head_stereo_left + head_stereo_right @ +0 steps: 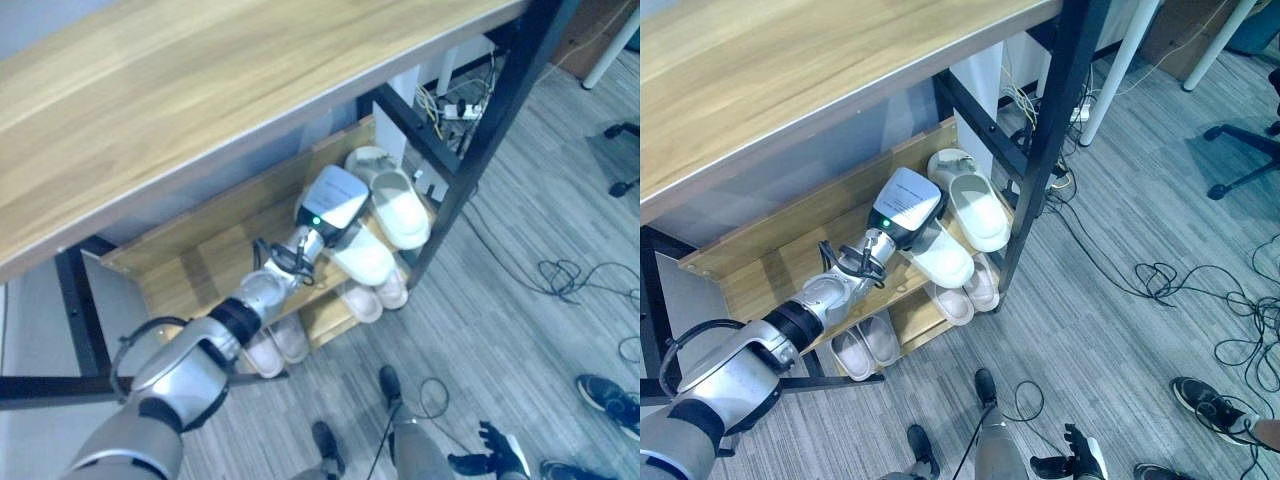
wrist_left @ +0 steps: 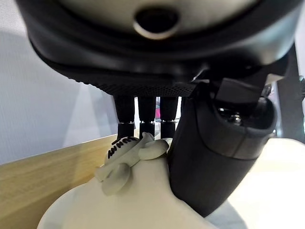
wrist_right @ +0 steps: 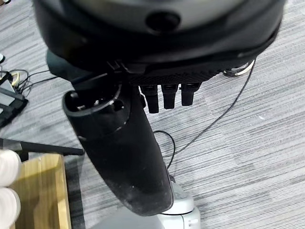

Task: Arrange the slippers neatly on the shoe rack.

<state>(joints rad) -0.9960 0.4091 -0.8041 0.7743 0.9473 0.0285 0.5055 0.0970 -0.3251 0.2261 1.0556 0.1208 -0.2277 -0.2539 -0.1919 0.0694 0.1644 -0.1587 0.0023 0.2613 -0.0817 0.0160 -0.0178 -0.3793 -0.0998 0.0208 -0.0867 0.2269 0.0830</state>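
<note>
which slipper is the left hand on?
The left hand is on the white slipper nearer the robot on the upper shelf; its twin beside the black post and the pairs below lie untouched.

The worktop [image 1: 180,90] is pale wood with a smooth, faintly satin grain; the shoe rack [image 1: 770,265] has light wooden shelves on a matt black metal frame; the slippers [image 1: 975,210] look soft, matt white; the floor [image 1: 1140,340] is grey, finely streaked.
</note>
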